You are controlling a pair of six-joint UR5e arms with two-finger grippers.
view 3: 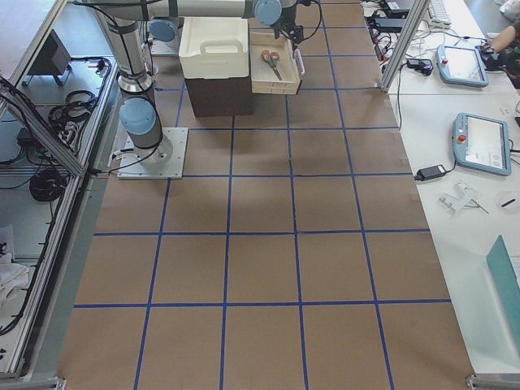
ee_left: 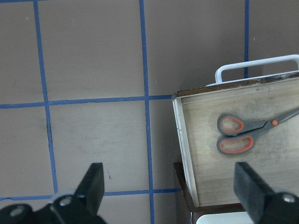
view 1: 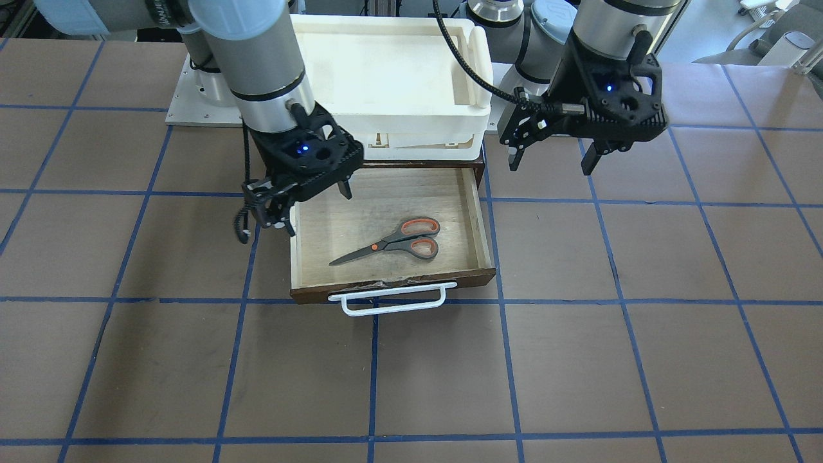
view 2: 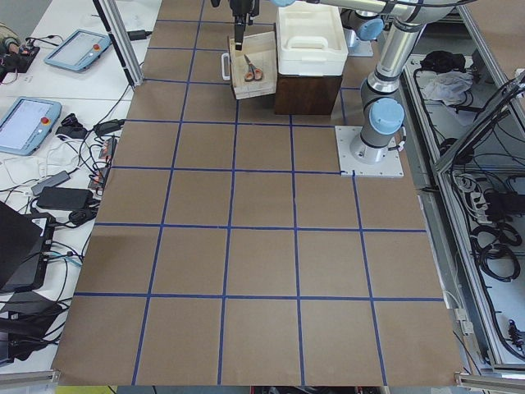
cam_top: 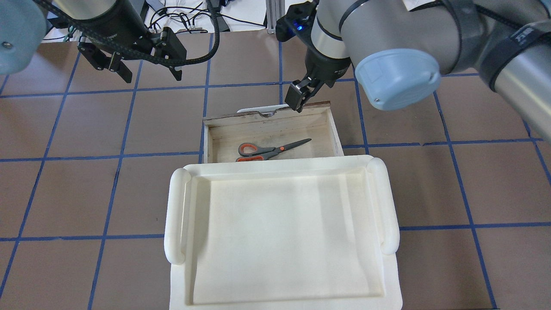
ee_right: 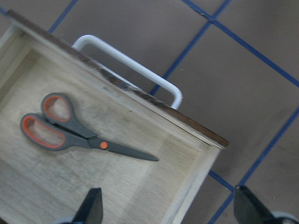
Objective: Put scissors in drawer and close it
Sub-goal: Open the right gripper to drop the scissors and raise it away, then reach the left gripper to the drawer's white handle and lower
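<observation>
The scissors [view 1: 392, 241] lie flat on the pale floor of the open drawer [view 1: 479, 218], loose, with their handles toward my left. They also show in the overhead view [cam_top: 269, 150] and in both wrist views [ee_left: 247, 135] [ee_right: 79, 135]. The drawer's white bar handle [view 1: 392, 302] faces away from me. My right gripper [view 1: 318, 209] is open and empty, and hovers above the drawer's right side [cam_top: 299, 103] [ee_right: 170, 207]. My left gripper [view 1: 550, 166] [cam_top: 153, 78] is open and empty, raised over the table to the left of the drawer [ee_left: 170, 186].
A white plastic tray [cam_top: 174, 215] sits on top of the dark-brown cabinet [view 2: 308, 90] that the drawer slides out of. The brown table surface carries a grid of blue tape lines [view 1: 373, 373]. Operators' tablets and cables lie on the side tables [view 2: 25, 123].
</observation>
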